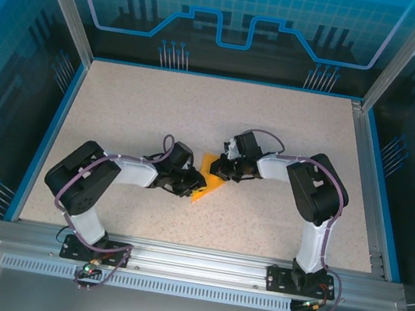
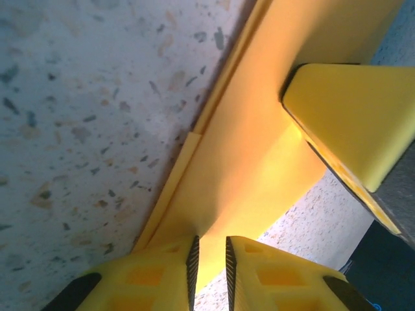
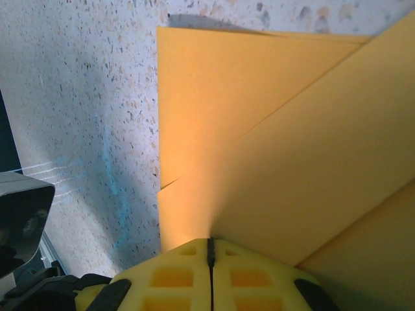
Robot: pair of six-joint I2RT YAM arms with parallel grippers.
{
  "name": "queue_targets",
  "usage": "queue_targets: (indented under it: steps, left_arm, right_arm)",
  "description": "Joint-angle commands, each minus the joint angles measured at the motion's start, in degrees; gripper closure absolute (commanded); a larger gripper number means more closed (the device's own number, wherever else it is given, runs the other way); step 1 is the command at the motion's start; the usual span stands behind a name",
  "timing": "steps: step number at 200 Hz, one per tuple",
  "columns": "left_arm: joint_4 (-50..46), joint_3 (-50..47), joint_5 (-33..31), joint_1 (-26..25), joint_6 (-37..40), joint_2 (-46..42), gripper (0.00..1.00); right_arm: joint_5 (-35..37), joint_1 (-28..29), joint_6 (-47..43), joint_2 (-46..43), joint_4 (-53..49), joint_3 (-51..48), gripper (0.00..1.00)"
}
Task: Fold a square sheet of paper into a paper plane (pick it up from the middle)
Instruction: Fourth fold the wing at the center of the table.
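Note:
The square sheet of paper (image 1: pixel 209 183) is bright orange and lies folded in layers, as an angular shape, on the speckled table between my two grippers. My left gripper (image 1: pixel 189 186) is at its left edge. In the left wrist view the fingers (image 2: pixel 211 243) stand a narrow gap apart, with the paper (image 2: pixel 246 155) running into that gap and a folded edge along its left side. My right gripper (image 1: pixel 223 172) is at the paper's upper right. Its fingers (image 3: pixel 209 241) are pressed together on the paper (image 3: pixel 259 129). One right finger (image 2: pixel 356 123) rests on the sheet.
The speckled tabletop (image 1: pixel 159 108) spreads wide behind and to both sides of the paper. A blue border and metal posts (image 1: pixel 64 14) frame it. An aluminium rail (image 1: pixel 190 267) with both arm bases runs along the near edge.

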Motion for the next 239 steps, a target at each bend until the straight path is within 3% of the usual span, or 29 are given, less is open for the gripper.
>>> queue_targets:
  steps: [1, 98, 167, 239]
  left_arm:
    - [-8.5, -4.4, 0.5, -2.3, 2.0, 0.1, 0.77]
    - [-18.0, -9.0, -1.7, -3.0, 6.9, -7.5, 0.76]
    - [-21.9, -4.2, -5.2, -3.0, 8.3, -16.7, 0.79]
    - [-19.0, 9.4, -6.0, -2.6, 9.8, -8.1, 0.92]
  right_arm:
    - [6.0, 0.1, -0.8, 3.4, -6.1, -0.3, 0.94]
    - [6.8, 0.0, -2.0, 2.7, -8.9, 1.3, 0.93]
    - [5.5, 0.1, -2.0, 1.4, -8.9, 2.5, 0.93]
    - [4.2, 0.0, -1.7, 0.4, -9.3, 4.6, 0.93]
